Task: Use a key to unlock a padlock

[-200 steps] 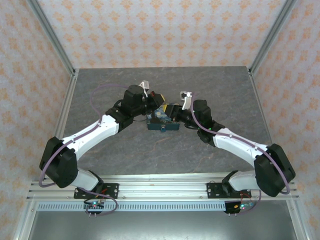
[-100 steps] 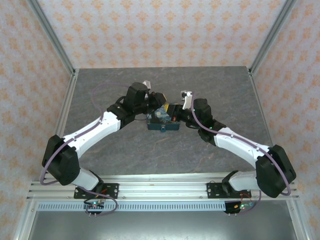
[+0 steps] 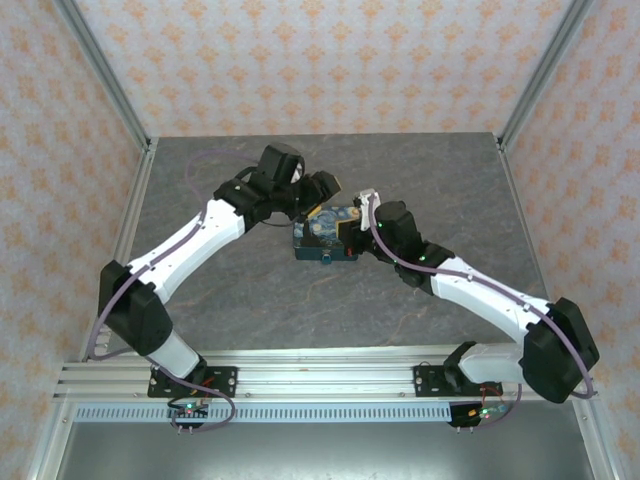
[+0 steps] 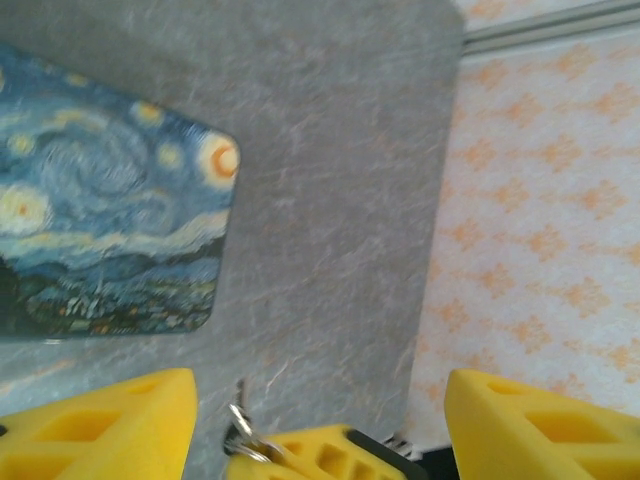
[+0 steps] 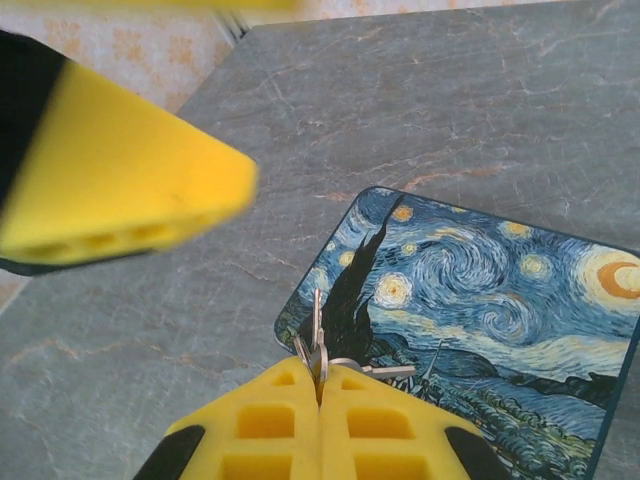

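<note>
My right gripper (image 5: 320, 385) is shut on the key (image 5: 317, 335), a thin silvery key on a small ring with a second key sticking out sideways. It hovers over the right end of the dark-blue swirl-patterned box (image 5: 490, 290). In the top view the right gripper (image 3: 352, 226) is at the box's (image 3: 322, 236) right side. A small blue padlock (image 3: 327, 257) sits at the box's near face. My left gripper (image 3: 320, 189) stands open just beyond the box. In the left wrist view the key in the right gripper shows low between the left gripper's yellow fingers (image 4: 105, 430).
The box lies mid-table on the grey stone-patterned top (image 3: 420, 170). Patterned walls and metal frame posts (image 3: 120, 110) close in the back and sides. One blurred yellow finger of the left gripper (image 5: 120, 190) hangs close above the key's left side.
The left arm has turned its gripper a little and opened it. The right gripper with the key has shifted slightly down and toward the near side of the box.
</note>
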Controlling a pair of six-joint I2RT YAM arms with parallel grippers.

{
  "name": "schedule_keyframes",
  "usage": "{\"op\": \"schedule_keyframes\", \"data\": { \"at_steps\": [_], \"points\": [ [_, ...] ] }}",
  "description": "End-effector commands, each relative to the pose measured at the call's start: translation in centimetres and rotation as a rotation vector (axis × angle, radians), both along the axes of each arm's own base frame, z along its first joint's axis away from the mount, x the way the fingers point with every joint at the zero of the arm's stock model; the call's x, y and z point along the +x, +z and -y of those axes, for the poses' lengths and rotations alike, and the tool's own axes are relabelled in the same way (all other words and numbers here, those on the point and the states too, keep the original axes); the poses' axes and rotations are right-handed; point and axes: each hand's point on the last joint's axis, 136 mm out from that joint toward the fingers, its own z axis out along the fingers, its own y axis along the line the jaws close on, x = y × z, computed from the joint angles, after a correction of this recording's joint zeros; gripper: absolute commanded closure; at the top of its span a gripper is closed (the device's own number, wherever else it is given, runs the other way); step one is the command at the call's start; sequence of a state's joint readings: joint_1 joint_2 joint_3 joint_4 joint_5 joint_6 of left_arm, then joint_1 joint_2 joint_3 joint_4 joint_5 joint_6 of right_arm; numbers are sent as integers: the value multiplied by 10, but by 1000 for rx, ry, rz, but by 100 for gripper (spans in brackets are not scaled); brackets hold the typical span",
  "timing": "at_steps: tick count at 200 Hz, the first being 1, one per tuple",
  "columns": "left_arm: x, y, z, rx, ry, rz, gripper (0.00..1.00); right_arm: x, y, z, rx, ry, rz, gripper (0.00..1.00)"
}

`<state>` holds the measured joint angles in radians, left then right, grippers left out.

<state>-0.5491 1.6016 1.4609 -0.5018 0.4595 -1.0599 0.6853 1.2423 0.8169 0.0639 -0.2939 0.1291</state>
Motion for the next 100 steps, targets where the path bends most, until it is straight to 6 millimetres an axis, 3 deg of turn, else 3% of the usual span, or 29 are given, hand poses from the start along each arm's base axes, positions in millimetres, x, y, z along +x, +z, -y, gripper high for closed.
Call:
{"op": "schedule_keyframes", "data": {
  "at_steps": [1, 61, 100],
  "points": [
    [-17, -17, 1, 13, -20, -149, 34, -1, 22, 3, -62, 11, 115, 100],
    [-15, -22, 6, 14, -31, -186, 45, -5, 29, 1, -103, 35, 160, 100],
    [-15, -23, 8, 13, -36, -194, 57, -3, 30, 1, -116, 32, 170, 100]
  ]
}}
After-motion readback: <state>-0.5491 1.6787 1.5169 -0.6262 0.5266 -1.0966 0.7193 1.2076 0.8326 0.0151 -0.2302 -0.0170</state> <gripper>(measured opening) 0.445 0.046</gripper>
